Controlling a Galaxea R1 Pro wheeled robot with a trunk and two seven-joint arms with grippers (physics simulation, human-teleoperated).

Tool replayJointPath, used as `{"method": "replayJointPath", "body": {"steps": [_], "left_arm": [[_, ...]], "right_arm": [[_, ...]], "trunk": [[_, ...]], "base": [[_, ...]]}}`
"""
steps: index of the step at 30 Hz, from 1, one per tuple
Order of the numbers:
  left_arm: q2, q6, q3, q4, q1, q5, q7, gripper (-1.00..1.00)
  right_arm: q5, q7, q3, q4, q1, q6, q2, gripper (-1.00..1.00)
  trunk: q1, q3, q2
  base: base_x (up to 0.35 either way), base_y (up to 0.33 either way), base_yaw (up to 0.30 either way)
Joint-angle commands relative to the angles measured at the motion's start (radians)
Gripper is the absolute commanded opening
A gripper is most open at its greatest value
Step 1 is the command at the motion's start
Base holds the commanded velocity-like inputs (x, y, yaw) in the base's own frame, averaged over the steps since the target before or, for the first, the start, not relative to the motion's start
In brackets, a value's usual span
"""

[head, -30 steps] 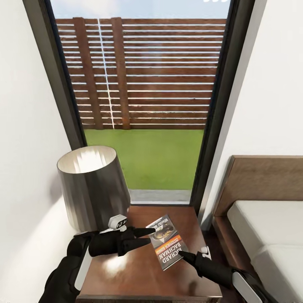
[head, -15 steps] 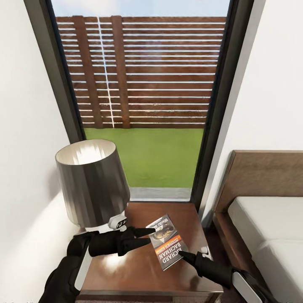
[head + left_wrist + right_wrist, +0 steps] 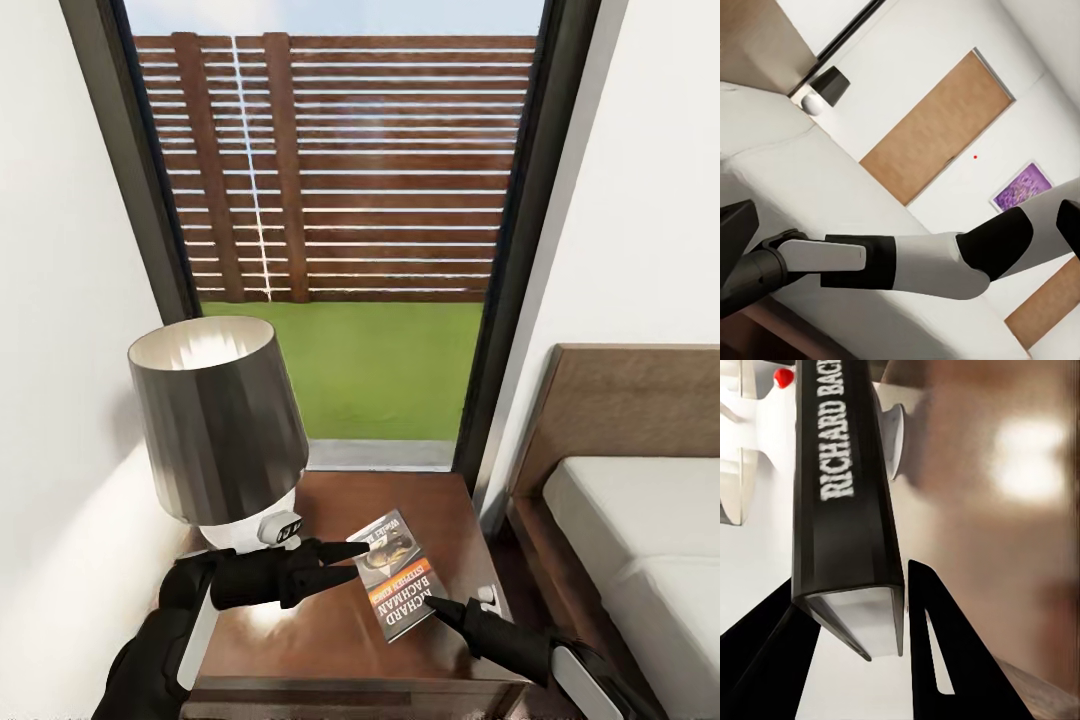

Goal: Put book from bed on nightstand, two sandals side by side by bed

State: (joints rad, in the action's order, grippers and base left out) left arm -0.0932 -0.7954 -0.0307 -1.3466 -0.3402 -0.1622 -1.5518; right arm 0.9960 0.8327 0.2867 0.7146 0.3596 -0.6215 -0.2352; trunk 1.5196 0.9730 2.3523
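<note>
Evidently the right hand [image 3: 440, 603] pinched the paperback book [image 3: 398, 573] by its lower edge w/ the book over the nightstand [image 3: 330, 640] top, prob. for set-down, beside the lamp [image 3: 215, 420]; left hand [image 3: 345, 562] looked spread.

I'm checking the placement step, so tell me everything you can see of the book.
The book is a thick paperback with a dark pictured cover, an orange band and white lettering; its black spine reads RICHARD BAC... It sits over the glossy brown nightstand, beside the lamp. The right gripper has its fingers on either side of the book's lower corner, and the left gripper points at its far edge.
</note>
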Motion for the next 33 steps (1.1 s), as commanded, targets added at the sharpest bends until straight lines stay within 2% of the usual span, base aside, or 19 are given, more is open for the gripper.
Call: {"method": "replayJointPath", "body": {"steps": [1, 7, 16, 22, 33], "left_arm": [[-0.001, -0.011, -0.001, 0.0, 0.0, 0.003, -0.005, 1.0], [0.0, -0.01, -0.001, 0.0, 0.0, 0.003, -0.005, 1.0], [0.0, -0.011, -0.003, 0.0, -0.001, 0.003, -0.006, 1.0], [0.0, -0.011, -0.003, 0.0, 0.0, 0.002, -0.006, 1.0], [0.0, -0.011, -0.003, 0.0, 0.0, 0.001, -0.007, 1.0]], "right_arm": [[0.012, -0.001, 0.003, 0.0, 0.001, -0.007, -0.001, -1.0], [0.012, -0.001, 0.003, 0.0, 0.001, -0.007, -0.001, -1.0], [0.012, -0.001, 0.003, 0.0, 0.001, -0.007, -0.001, -1.0], [0.012, -0.001, 0.003, 0.0, 0.001, -0.007, -0.001, -1.0], [0.012, -0.001, 0.003, 0.0, 0.001, -0.007, -0.001, -1.0]], "trunk": [[0.004, 0.004, 0.008], [0.027, 0.023, 0.05], [0.027, 0.023, 0.05], [0.027, 0.023, 0.05], [0.027, 0.023, 0.05]], "base": [[0.0, 0.0, 0.0], [0.0, 0.0, 0.0], [0.006, 0.0, 0.0], [0.175, 0.0, 0.0], [0.041, 0.0, 0.0]]}}
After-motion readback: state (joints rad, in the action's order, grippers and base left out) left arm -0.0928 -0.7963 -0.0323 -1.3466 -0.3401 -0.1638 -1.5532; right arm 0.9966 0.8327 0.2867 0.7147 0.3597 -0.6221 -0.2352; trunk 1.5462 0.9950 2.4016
